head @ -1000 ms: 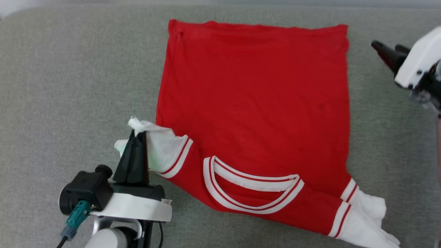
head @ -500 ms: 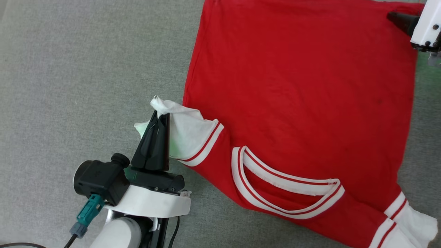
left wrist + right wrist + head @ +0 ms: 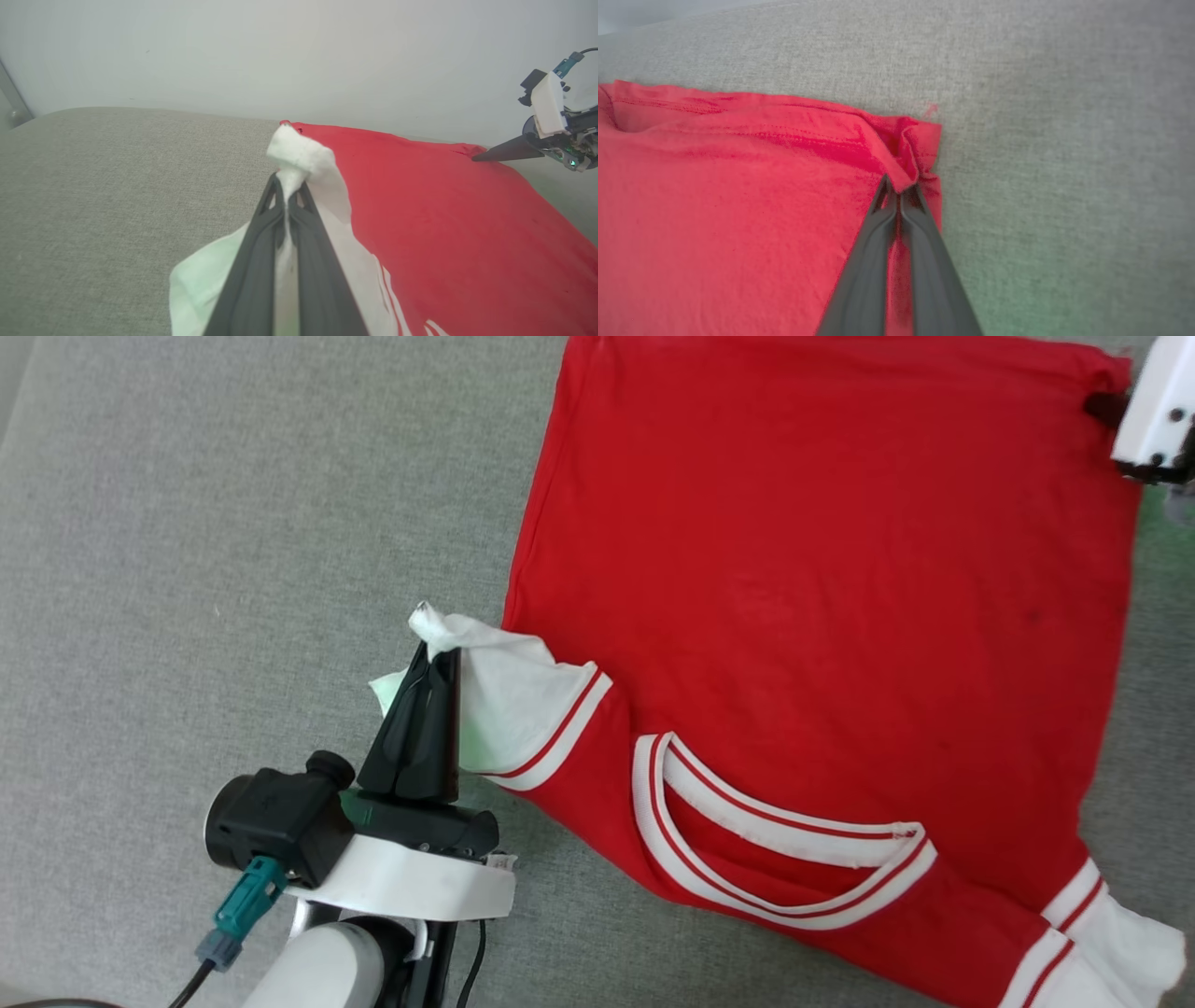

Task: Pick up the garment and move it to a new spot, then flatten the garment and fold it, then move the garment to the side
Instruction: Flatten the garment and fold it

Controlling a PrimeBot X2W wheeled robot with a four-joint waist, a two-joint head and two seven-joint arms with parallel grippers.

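The garment (image 3: 822, 597), a red jersey with white-striped trim, lies spread on the grey surface, neckline toward me. My left gripper (image 3: 434, 653) is shut on a bunched piece of its white left sleeve, near the sleeve's end; in the left wrist view the fingertips (image 3: 286, 184) pinch that white fold. My right gripper (image 3: 1100, 406) is at the far right hem corner. Seen from the right wrist, its fingers (image 3: 899, 186) are closed on the puckered red corner of the garment (image 3: 738, 210). The left wrist view also catches the right gripper (image 3: 476, 159) touching that corner.
A grey fabric-covered surface (image 3: 233, 569) stretches wide to the left of the garment, with a narrower strip to its right (image 3: 1064, 186). A pale wall (image 3: 280, 56) rises behind the surface's far edge.
My right gripper, open beside the garment a second ago, has come to the far right hem corner and shut on it. The head camera shifted. The left gripper keeps its hold.
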